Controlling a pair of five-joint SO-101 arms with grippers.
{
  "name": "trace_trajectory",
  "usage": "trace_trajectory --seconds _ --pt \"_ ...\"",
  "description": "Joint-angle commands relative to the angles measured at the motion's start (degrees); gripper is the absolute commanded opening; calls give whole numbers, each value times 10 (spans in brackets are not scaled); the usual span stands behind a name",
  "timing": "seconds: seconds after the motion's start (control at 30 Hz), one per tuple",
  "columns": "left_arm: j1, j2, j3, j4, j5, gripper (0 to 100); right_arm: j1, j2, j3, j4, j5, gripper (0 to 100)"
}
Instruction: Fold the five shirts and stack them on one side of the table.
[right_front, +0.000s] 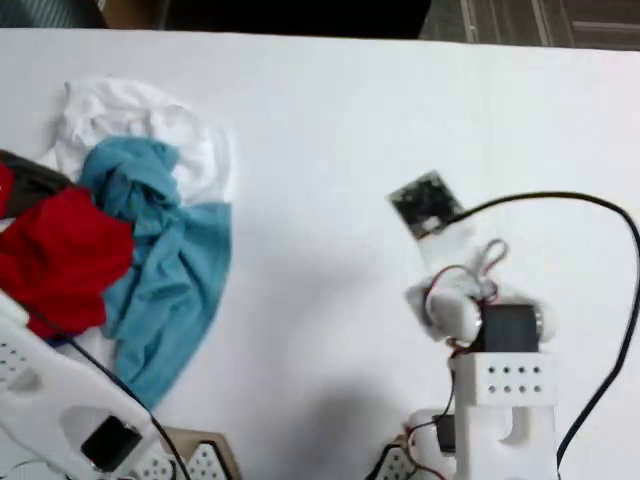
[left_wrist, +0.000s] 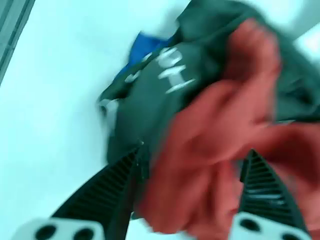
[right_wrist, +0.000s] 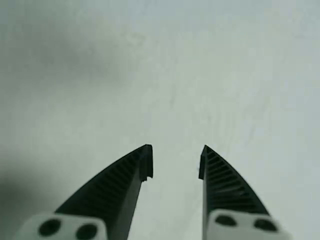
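Note:
A heap of shirts lies at the table's left side: a white shirt at the back, a teal shirt spread toward the front, a red shirt and a dark shirt at the edge. My left gripper is open, its fingers wide apart with the red shirt bunched between them. The dark shirt with white print lies just beyond, and a bit of blue cloth sticks out behind it. My right gripper is open over bare table, holding nothing.
The white table stretches bare from the middle to the right. The right arm stands at the front right with a black cable looping beside it. The left arm rises from the front left corner.

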Motion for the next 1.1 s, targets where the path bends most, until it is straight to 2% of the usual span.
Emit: trace_trajectory --seconds 0.0,0.07,0.2,0.37,0.53,0.7,0.87,1.07 --pt "67 -91 0 -6 79 312 -70 15 -2 -58 -36 166" --pt "111 -108 5 -6 105 312 -102 44 -4 -88 -59 166" --pt "193 -103 7 -1 109 312 -166 148 -12 -143 -83 166" --pt "208 -76 7 -1 111 312 -249 320 -124 -134 -91 166" --pt "117 -75 6 4 130 312 -341 464 -287 -101 -116 166" --pt "-3 -70 7 6 93 312 -402 596 -401 -105 -120 166" --pt "-98 -70 7 6 54 312 -422 722 -508 -105 -118 166" --pt "-169 -70 7 6 20 312 -422 856 -649 -102 -115 166"
